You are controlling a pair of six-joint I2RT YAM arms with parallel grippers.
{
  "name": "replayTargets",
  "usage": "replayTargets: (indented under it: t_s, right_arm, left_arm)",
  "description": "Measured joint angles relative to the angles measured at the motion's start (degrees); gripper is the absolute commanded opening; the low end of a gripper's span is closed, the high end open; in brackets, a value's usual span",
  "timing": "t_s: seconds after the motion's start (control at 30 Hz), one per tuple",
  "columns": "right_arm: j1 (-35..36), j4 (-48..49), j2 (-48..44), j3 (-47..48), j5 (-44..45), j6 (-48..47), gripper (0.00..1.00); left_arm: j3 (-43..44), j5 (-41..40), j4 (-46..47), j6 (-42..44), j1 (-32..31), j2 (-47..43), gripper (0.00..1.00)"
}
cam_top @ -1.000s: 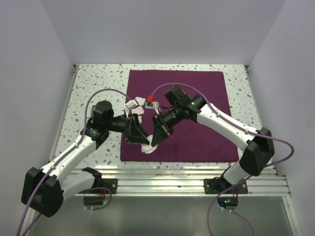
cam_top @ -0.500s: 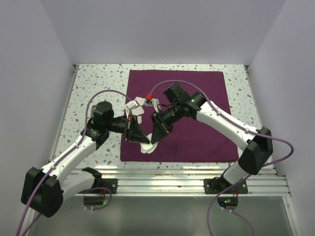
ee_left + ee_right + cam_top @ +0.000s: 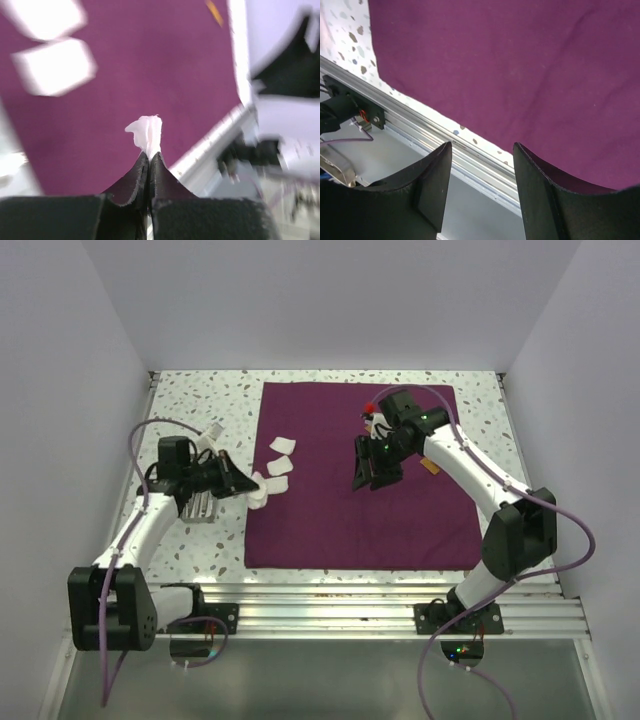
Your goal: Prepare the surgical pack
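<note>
Pinching a crumpled gauze wad (image 3: 146, 132), soft and white, between tightly closed black fingertips, the left hand (image 3: 248, 487) hangs at the left hem of the cloth (image 3: 400, 520), toward the desk's left edge. The cloth is a large maroon square of matte fabric, spread flat across the middle of the speckled desk (image 3: 190, 410). On its far left part lie the far gauze square (image 3: 283, 445) and the near gauze square (image 3: 278, 466), both flat and white. The right hand (image 3: 481, 147) hovers over the cloth, jaws wide, holding nothing.
</note>
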Motion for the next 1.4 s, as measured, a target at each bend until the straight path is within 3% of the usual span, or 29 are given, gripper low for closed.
replayTargets:
  t_s: [0.13, 0.33, 0.53, 0.77, 1.4]
  right_arm:
    - [-0.1, -1.5, 0.1, -0.3, 0.8, 0.0, 0.56]
    - [0.9, -2.3, 0.2, -0.4, 0.2, -0.2, 0.56]
    - [0.8, -3.3, 2.1, -0.5, 0.3, -1.4, 0.56]
    - [0.8, -3.3, 5.2, -0.4, -0.3, -2.0, 0.55]
    - [0.8, -2.7, 12.3, 2.8, -5.6, -2.4, 0.54]
  left_arm:
    - [0.1, -6.9, -0.4, 0.3, 9.6, 2.9, 0.00]
    - [2.8, -11.0, 1.0, 1.1, 18.1, 11.1, 0.00]
    - [14.3, -13.5, -1.0, 6.5, 18.9, 23.9, 0.00]
    - [24.1, -19.0, -7.1, 13.8, 19.5, 29.2, 0.00]
    - [17.1, -21.4, -15.1, 19.4, 19.5, 26.1, 0.00]
